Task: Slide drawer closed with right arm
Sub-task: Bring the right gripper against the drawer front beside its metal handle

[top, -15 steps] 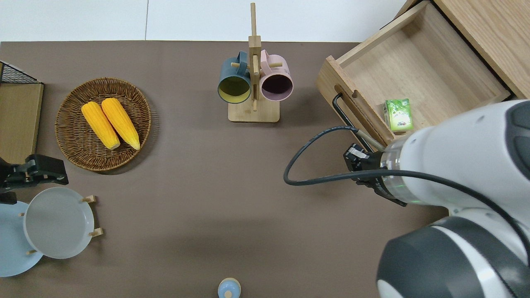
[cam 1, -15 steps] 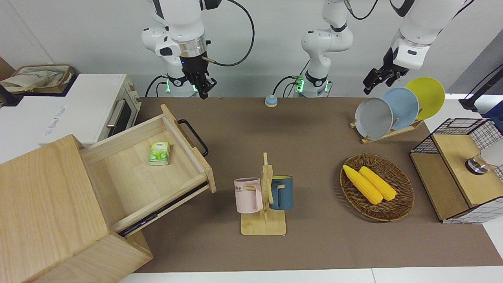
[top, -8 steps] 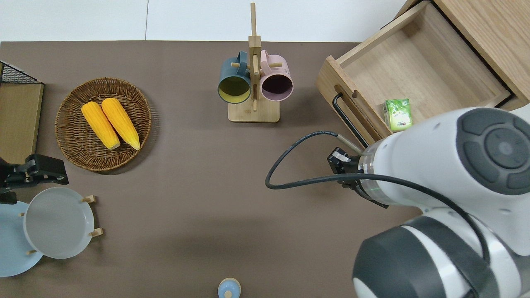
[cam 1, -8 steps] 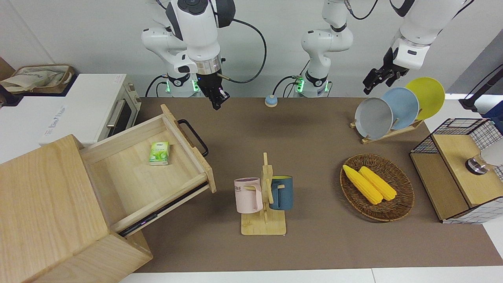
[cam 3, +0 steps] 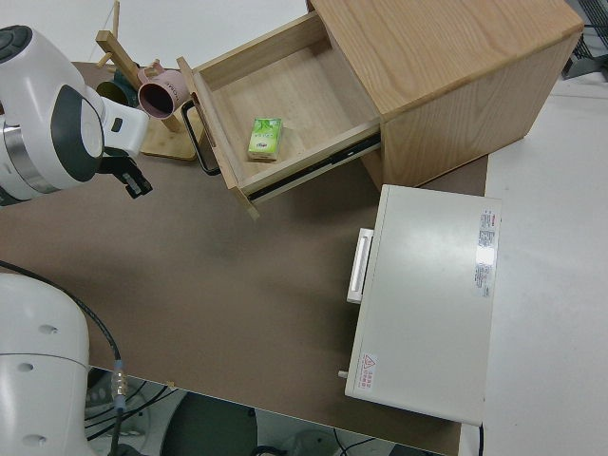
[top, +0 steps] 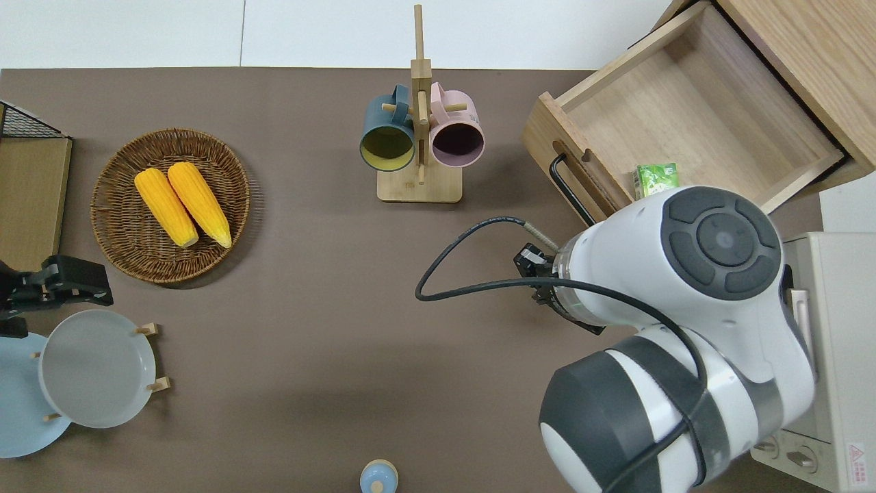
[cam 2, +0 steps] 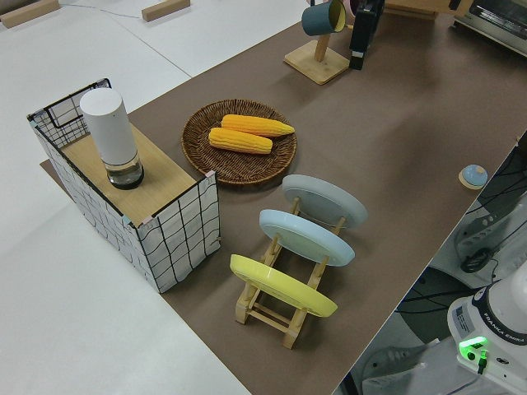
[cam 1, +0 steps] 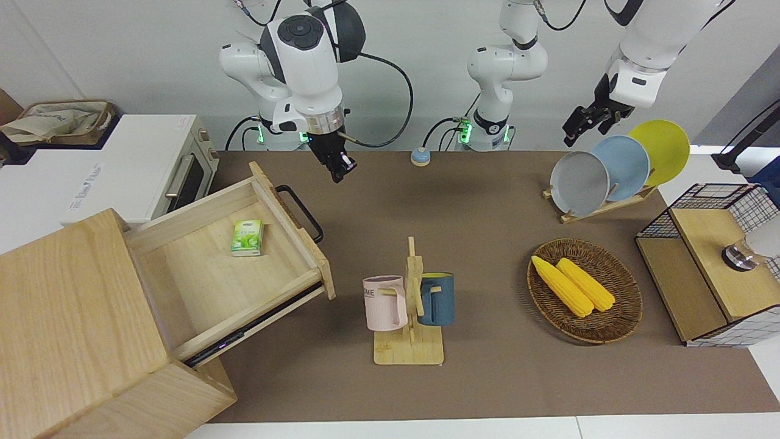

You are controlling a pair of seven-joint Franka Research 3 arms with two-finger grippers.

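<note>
The pale-wood drawer (cam 1: 277,277) stands pulled far out of its cabinet (cam 1: 67,317), toward the right arm's end of the table. Its black bar handle (cam 1: 300,212) faces the table's middle. A small green carton (cam 1: 247,236) lies inside it. My right gripper (cam 1: 339,172) hangs over the brown mat, apart from the handle, and looks shut and empty. It also shows in the overhead view (top: 531,263) and in the right side view (cam 3: 134,180). The drawer's rim (top: 606,75) and handle (top: 571,192) show from above. The left arm is parked.
A white toaster oven (cam 1: 152,164) stands beside the cabinet, nearer to the robots. A mug rack (cam 1: 409,305) with two mugs stands mid-table. A wicker basket (cam 1: 615,323) of corn, a plate rack (cam 1: 609,204) and a wire box (cam 1: 713,262) are toward the left arm's end.
My right gripper has swung away from the corner of the drawer's front, toward the table's middle, and come lower. The drawer has not moved. The left arm has not moved.
</note>
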